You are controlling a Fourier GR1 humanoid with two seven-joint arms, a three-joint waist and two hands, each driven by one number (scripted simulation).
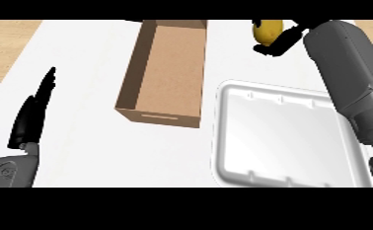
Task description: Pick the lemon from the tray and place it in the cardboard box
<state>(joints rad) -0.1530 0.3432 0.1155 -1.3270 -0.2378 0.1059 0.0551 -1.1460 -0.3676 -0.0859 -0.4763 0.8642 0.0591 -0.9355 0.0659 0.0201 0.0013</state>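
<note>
The yellow lemon (269,30) is held up near the view's top right, with my right hand (282,40) shut on it, black fingers curled round its lower and right sides. It hangs to the right of the open cardboard box (166,71), beyond the far edge of the white tray (284,135). The box stands at the centre with its inside bare. The tray lies at the lower right with nothing on it. My left hand (33,115) rests at the left edge, fingers straight and pointing up.
The white counter top (80,56) spreads round the box and tray. A wooden strip (16,36) shows along the far left. My grey right forearm (342,66) crosses above the tray's right side.
</note>
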